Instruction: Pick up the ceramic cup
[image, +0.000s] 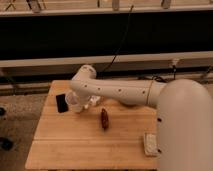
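Gripper (81, 101) is at the table's (65, 145) back-left, right over the cup (76, 106); the arm hides it, so you likely can't call a grasp. Cup sits upright, just right of the black slab (62, 103). Arm reaches in from your right, elbow high.

The table (65, 145) is made of pale wooden planks with a matt finish. The arm (125, 92) is cased in smooth white plastic, the gripper (75, 104) at the table's left included. The ceramic cup (76, 106) is seen as smooth and white.
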